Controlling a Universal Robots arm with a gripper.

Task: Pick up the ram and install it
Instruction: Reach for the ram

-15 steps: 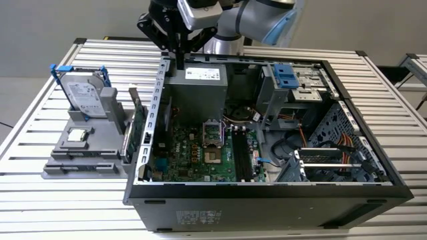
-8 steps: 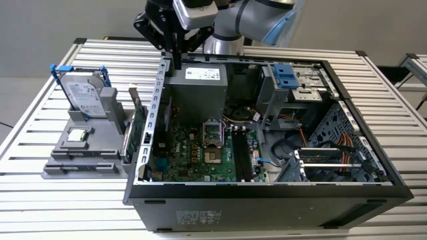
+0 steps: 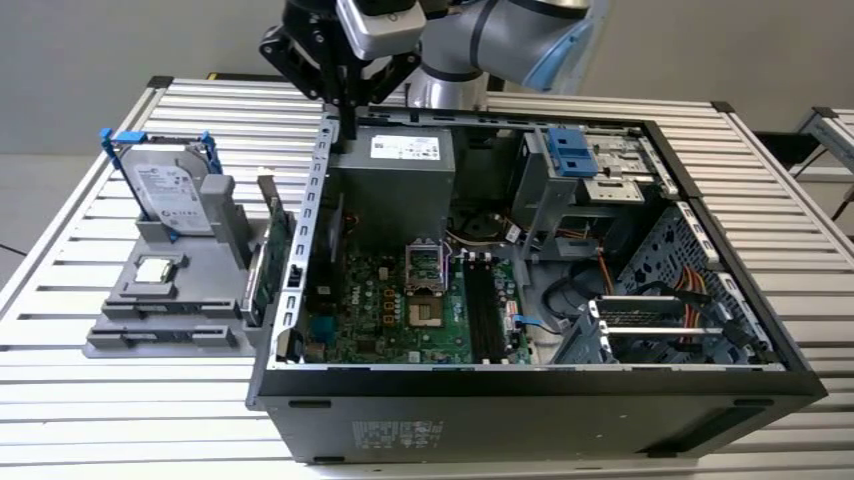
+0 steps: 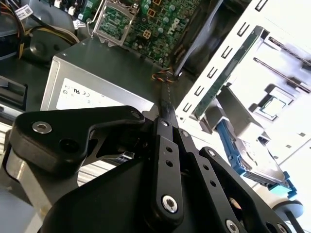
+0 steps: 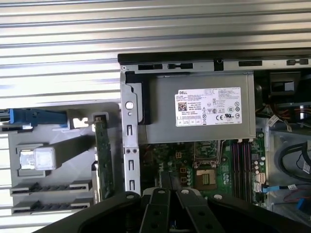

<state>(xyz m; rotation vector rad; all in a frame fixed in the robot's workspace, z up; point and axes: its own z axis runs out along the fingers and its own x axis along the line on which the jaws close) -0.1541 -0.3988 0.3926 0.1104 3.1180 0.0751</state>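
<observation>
We cannot make out whether the fingers (image 4: 165, 145) have the ram between them, nor can we make out any colour or chips of it there. The fingers hang over the far corner of the case (image 3: 534, 400), by the power supply (image 3: 394, 170). The memory slots (image 3: 478, 310) lie deeper inside, toward the exterior view's lower right.

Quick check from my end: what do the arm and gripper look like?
The arm is silver-grey tubing with light-blue joint caps. The gripper is matte black, built of flat linked bars fastened with silver screws.
</observation>
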